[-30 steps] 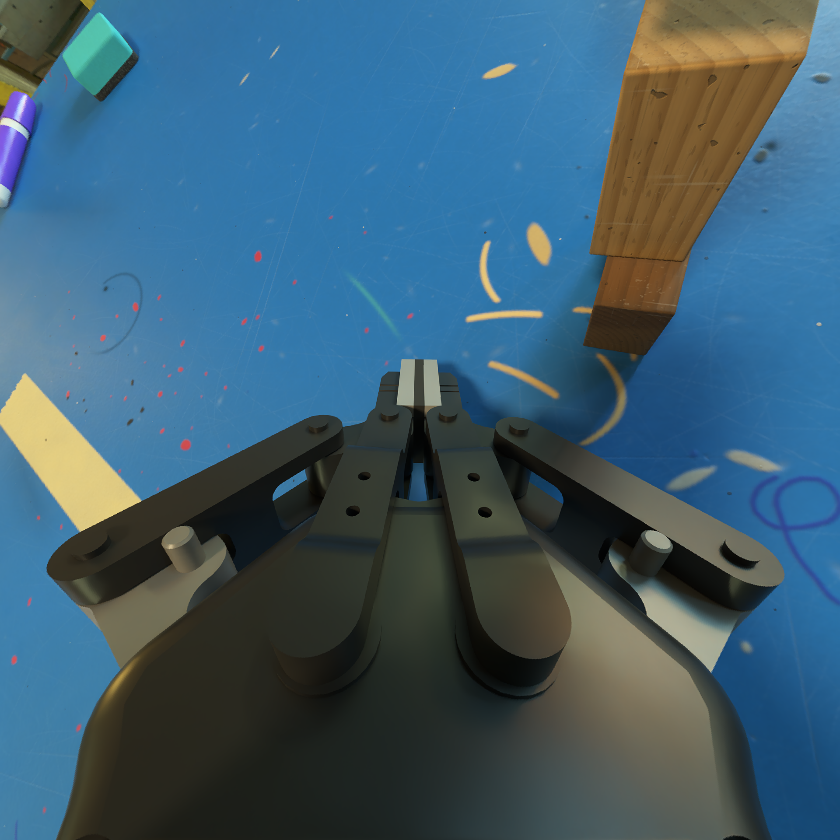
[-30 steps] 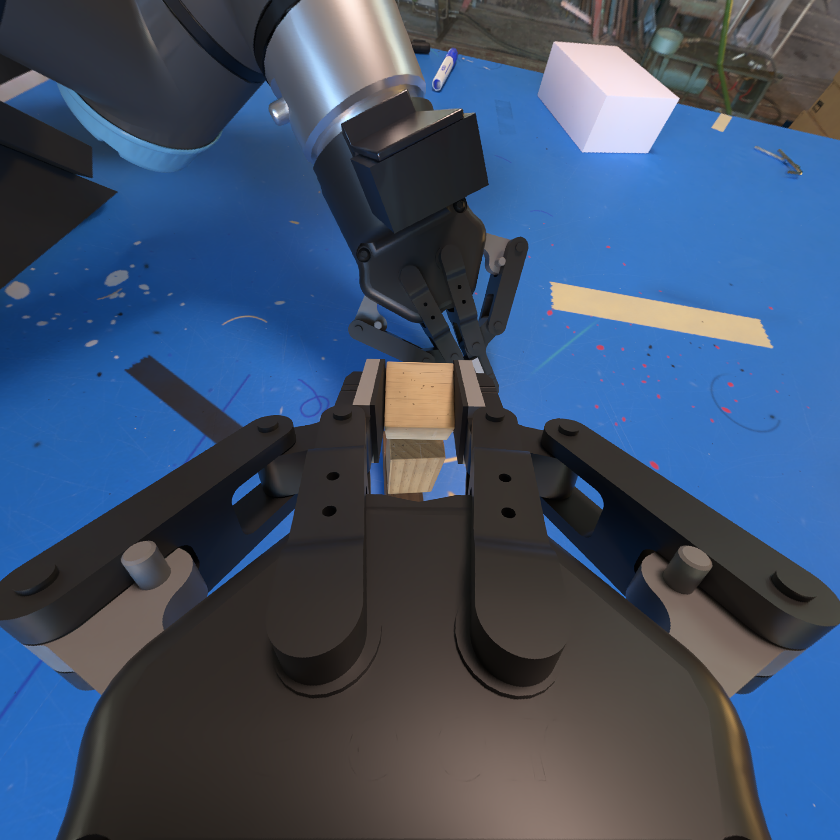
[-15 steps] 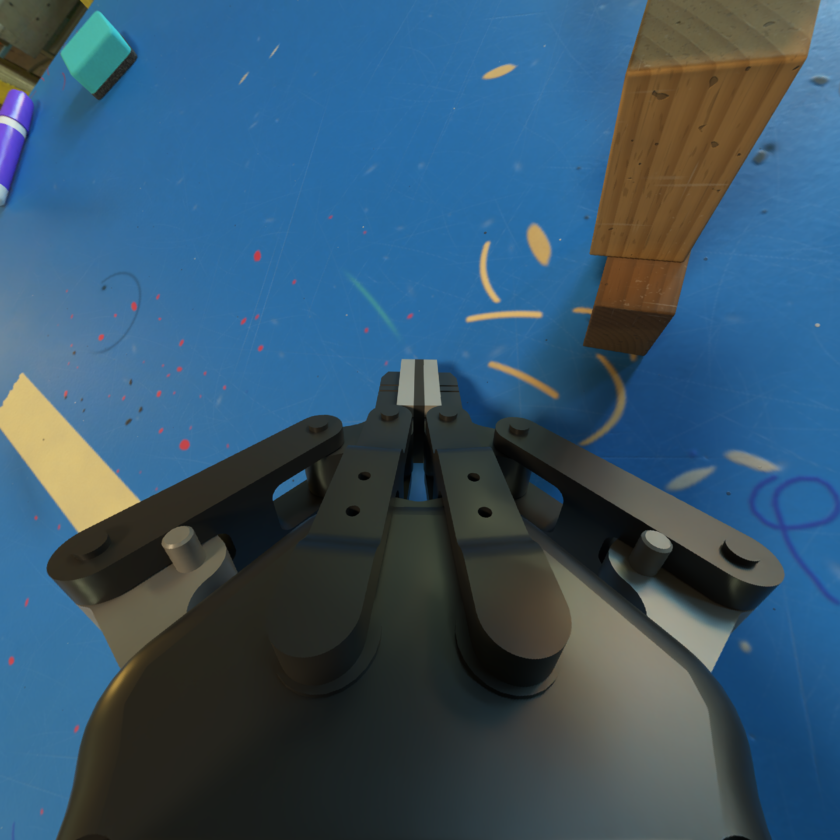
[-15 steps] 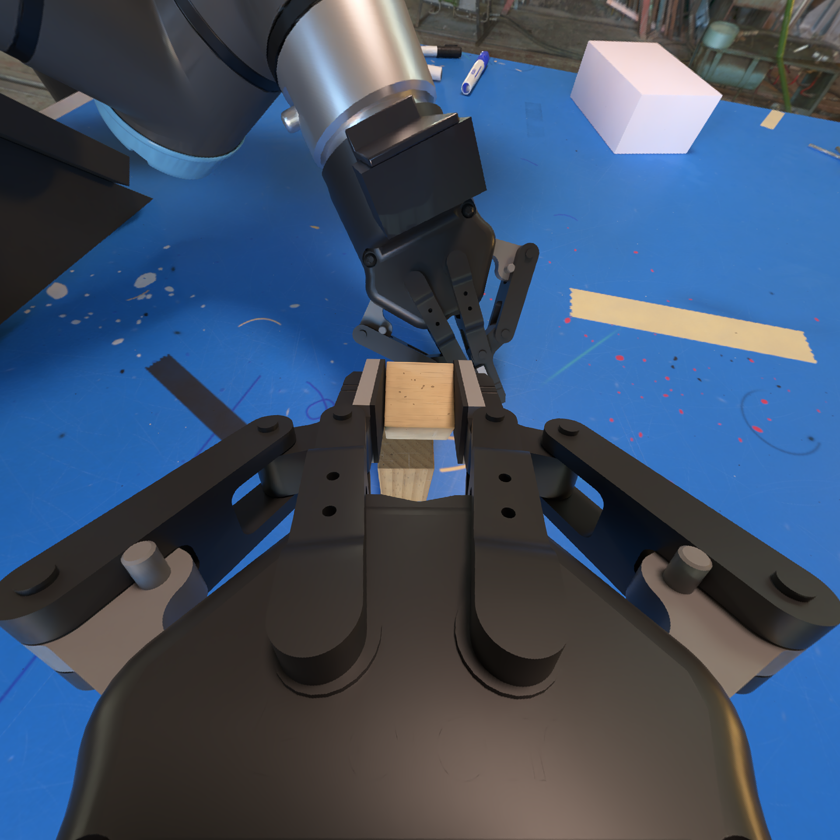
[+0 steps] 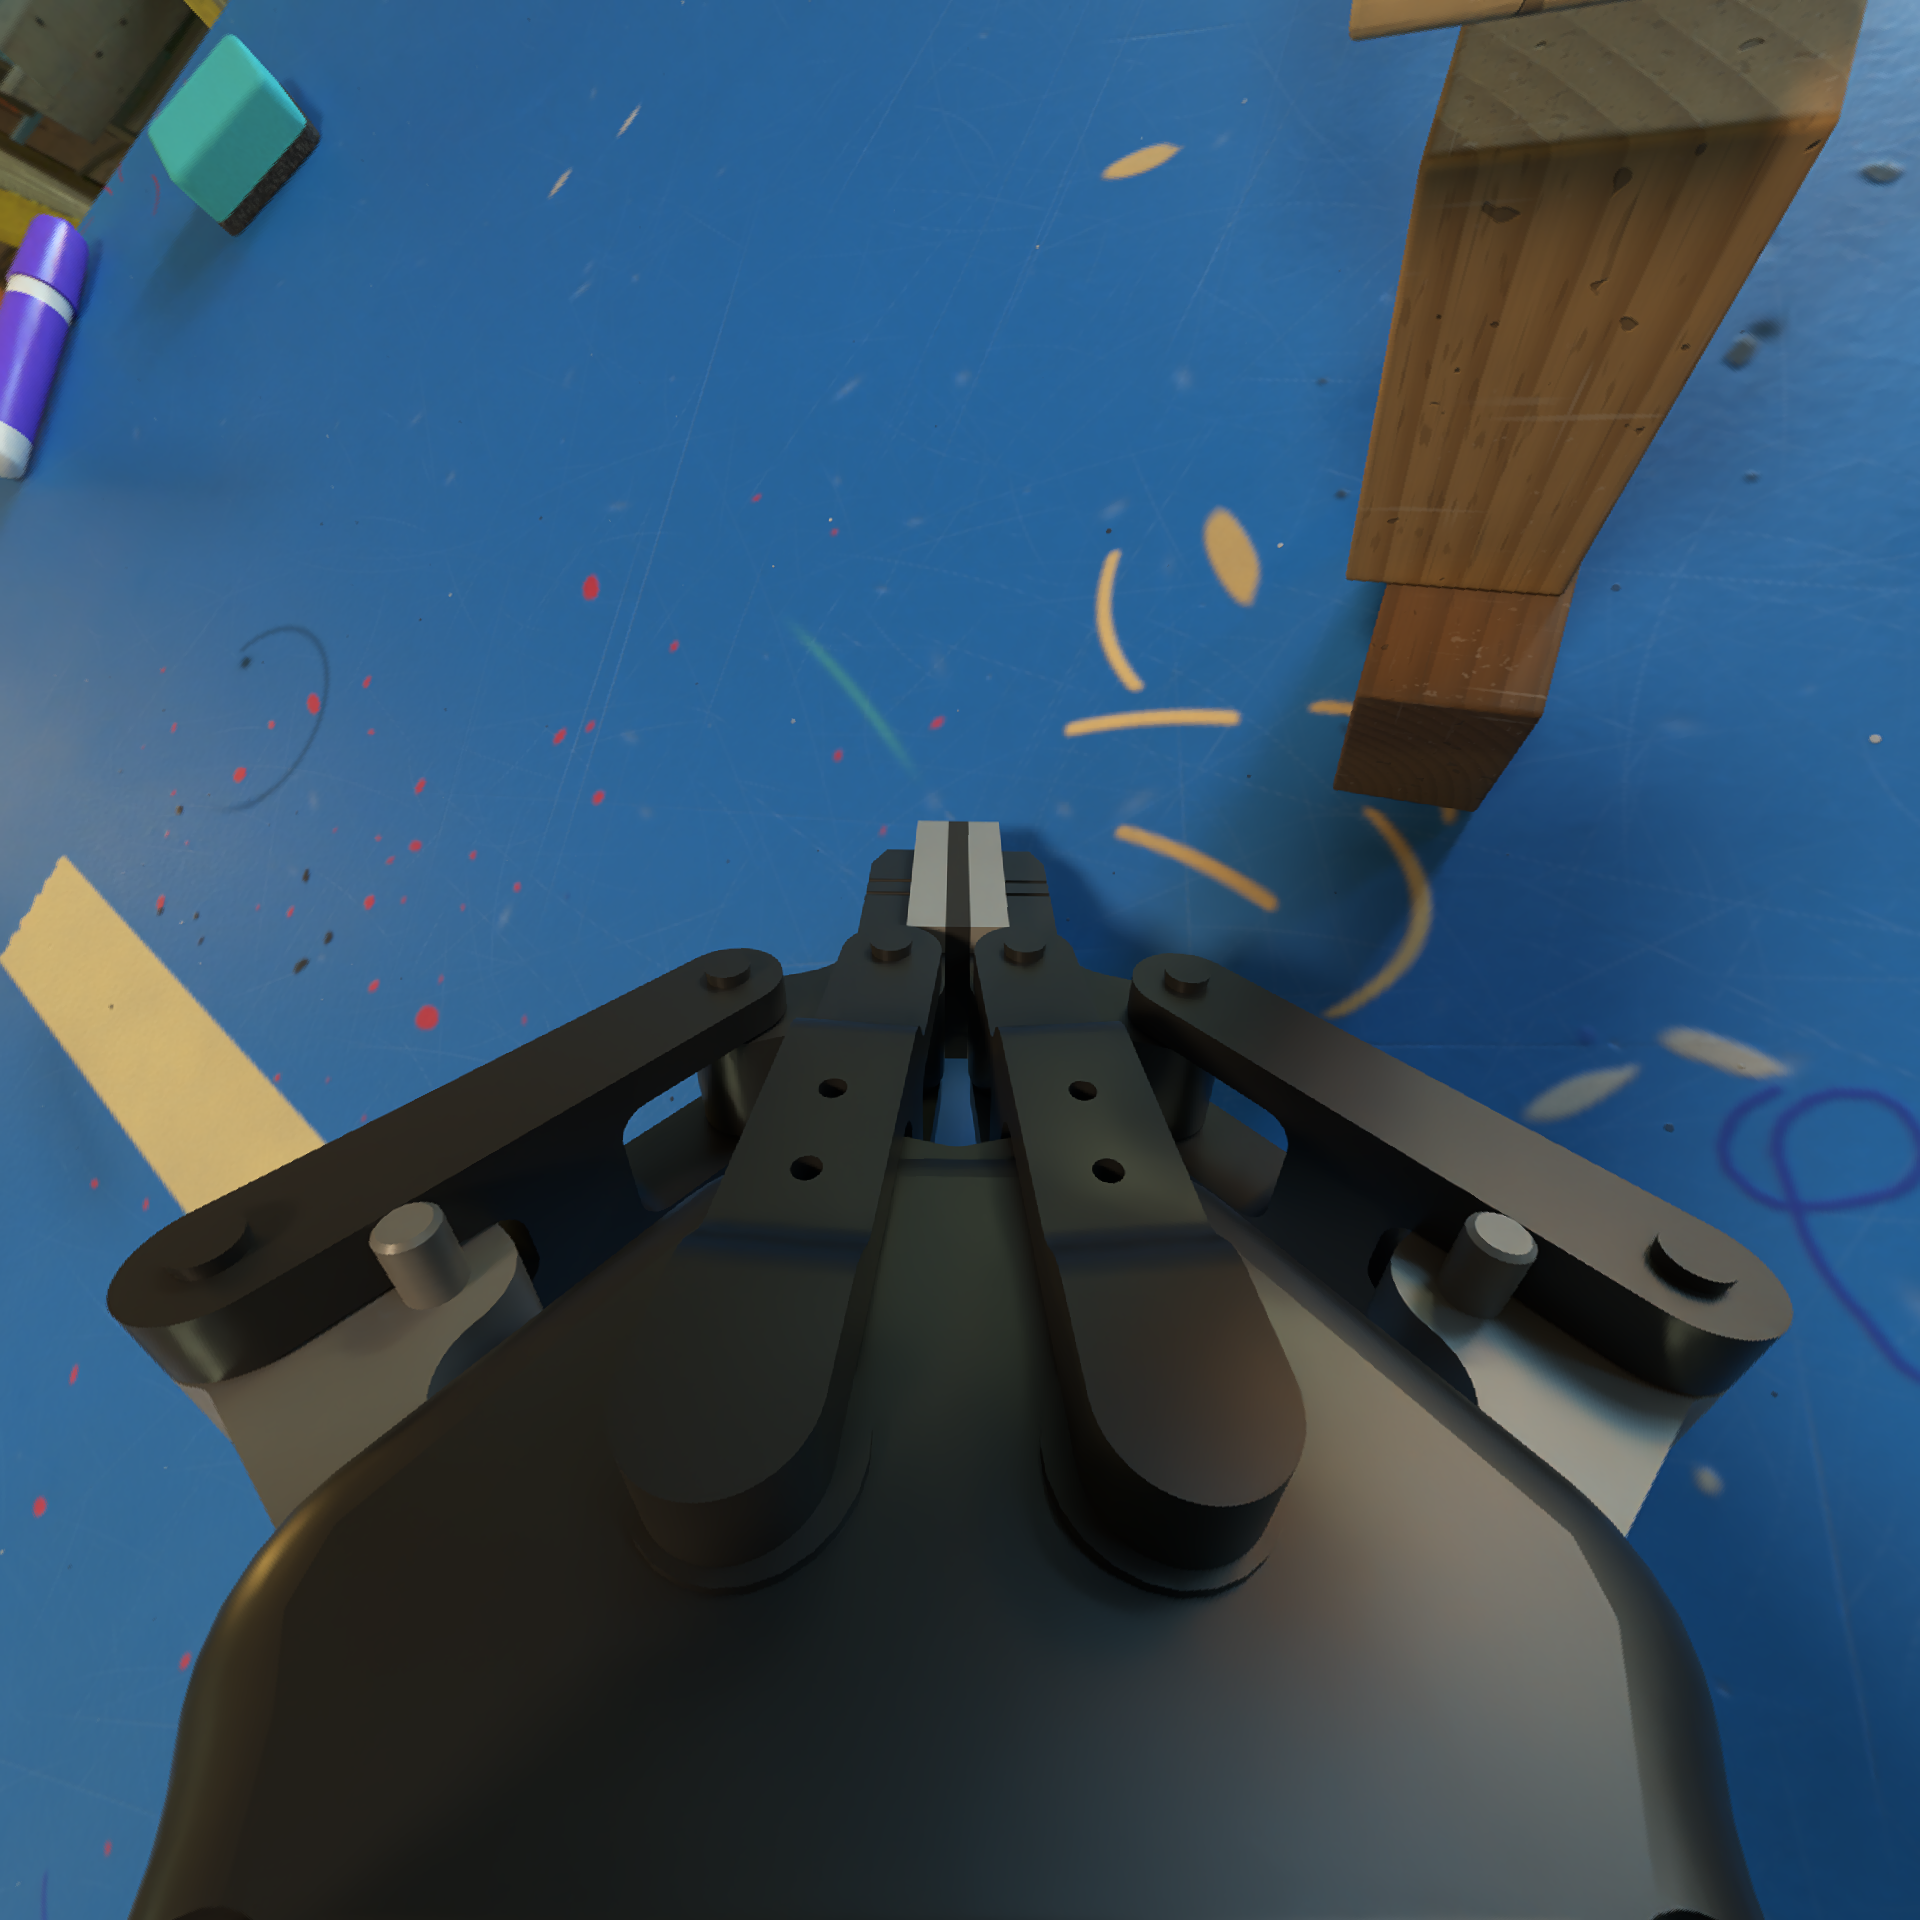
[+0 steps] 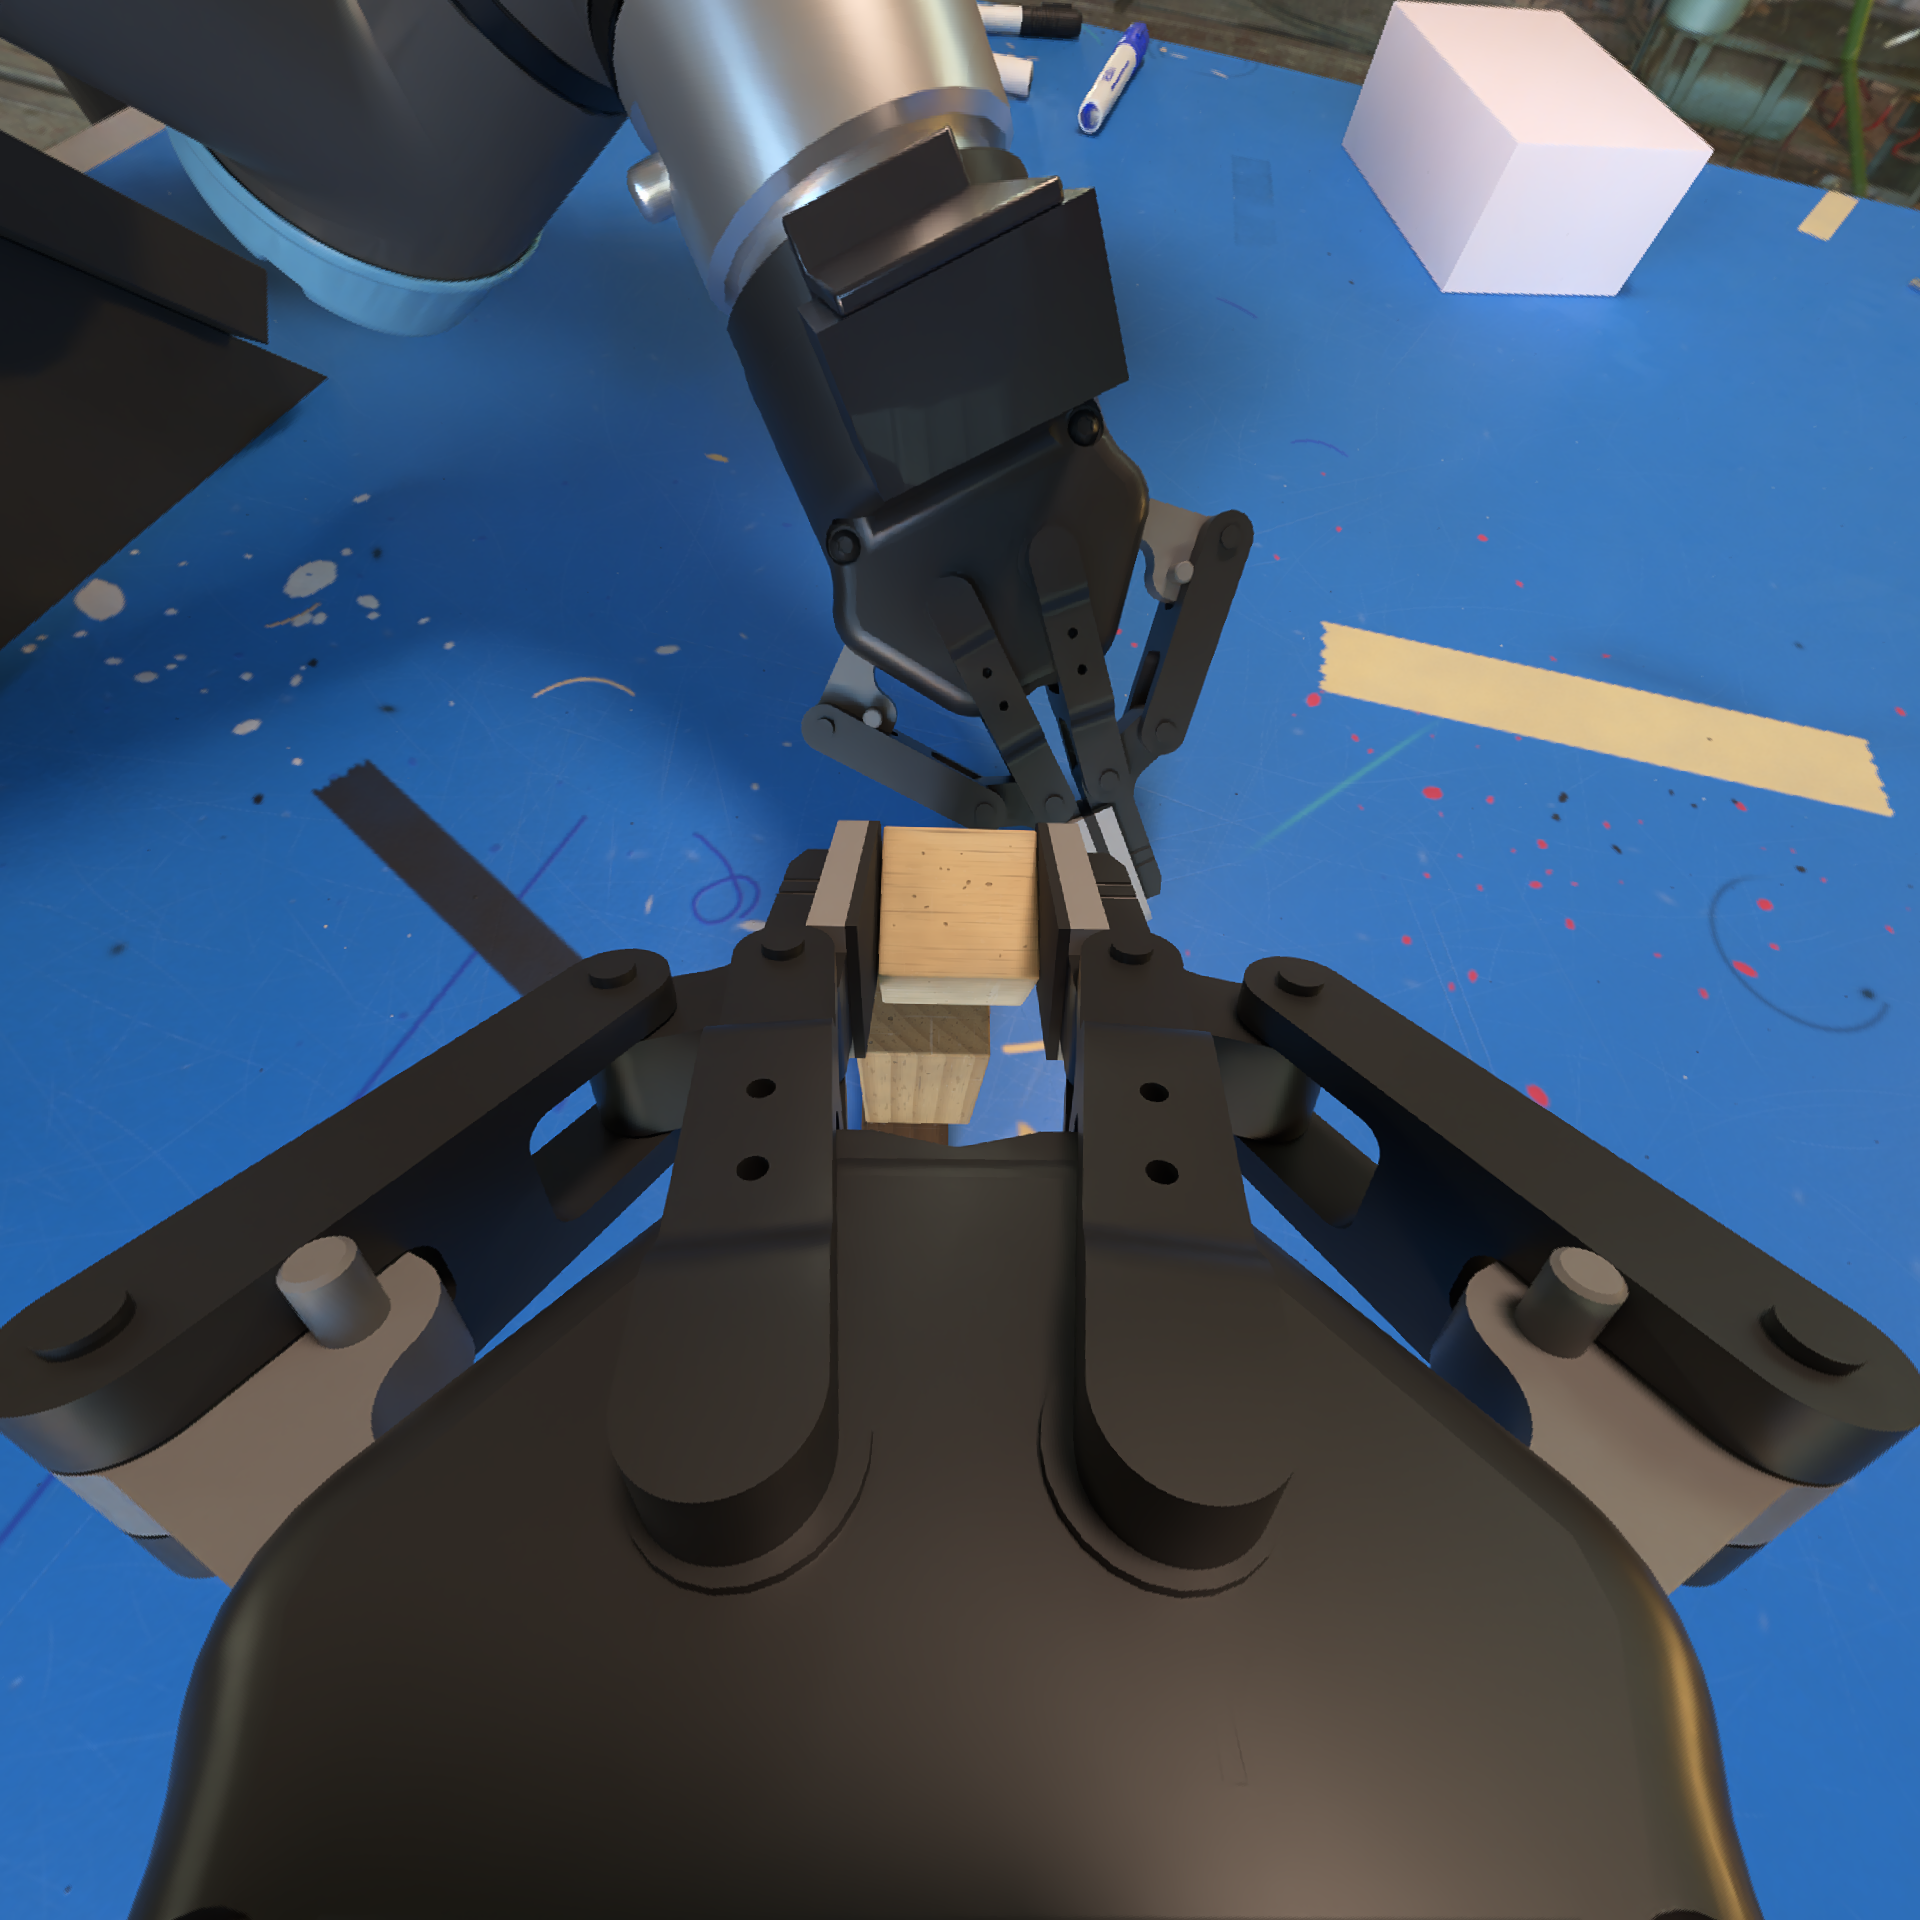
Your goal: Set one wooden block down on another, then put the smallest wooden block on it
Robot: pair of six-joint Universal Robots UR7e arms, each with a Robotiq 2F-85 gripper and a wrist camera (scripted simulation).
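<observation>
My right gripper point(image 6: 958, 862) is shut on the smallest wooden block point(image 6: 958, 899) and holds it over a stack of two blocks. The stack is a light block point(image 6: 920, 1075) on a darker one, whose edge barely shows. In the left wrist view the light block point(image 5: 1538, 364) stands on the dark block point(image 5: 1444, 707) at the upper right, and a sliver of the small block point(image 5: 1455, 16) shows at the top edge. I cannot tell whether it touches the stack. My left gripper point(image 5: 956, 847) is shut and empty, low over the table to the left of the stack; it also shows in the right wrist view point(image 6: 1117, 862).
A blue table point(image 5: 727, 364) with paint marks. A teal eraser point(image 5: 231, 130) and a purple marker point(image 5: 36, 332) lie far left, a tape strip point(image 5: 145, 1039) nearer. A white box point(image 6: 1527, 145), a blue marker point(image 6: 1112, 78) and a black panel point(image 6: 104, 416) stand farther off.
My right gripper has come down with the small block toward the top of the stack; the block's edge now enters the left wrist view. The left gripper has stayed still and shut.
</observation>
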